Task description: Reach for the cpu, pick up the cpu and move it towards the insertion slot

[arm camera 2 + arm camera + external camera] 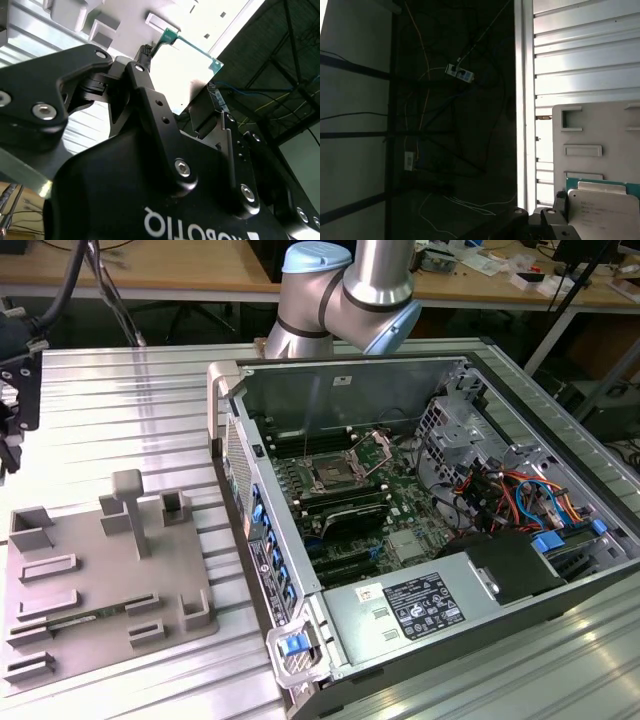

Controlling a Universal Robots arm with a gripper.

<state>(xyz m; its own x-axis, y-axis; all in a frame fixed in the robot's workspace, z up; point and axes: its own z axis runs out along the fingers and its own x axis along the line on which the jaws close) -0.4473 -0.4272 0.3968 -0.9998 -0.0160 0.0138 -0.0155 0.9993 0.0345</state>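
Observation:
The cpu [187, 60], a flat silvery square with a thin green rim, sits between the black fingers of my gripper [181, 74], which is shut on its two opposite edges. In the first wrist view the cpu [602, 207] hangs over the grey plastic plate [595, 130], with one finger [561, 210] against its side. In the exterior view the arm's black wrist end [14, 390] is at the far left edge, beyond the grey plate [100, 570]. The insertion slot [333, 476], a metal-framed socket with a dark centre, lies on the motherboard inside the open computer case, well to the exterior view's right of the wrist.
The open computer case [420, 520] has a tall side wall [250, 510] facing the plate. The plate carries raised blocks, one a tall post [130, 505]. Cables and drive cages [500, 490] fill the case's right part. The ribbed metal table [120, 400] surrounds both.

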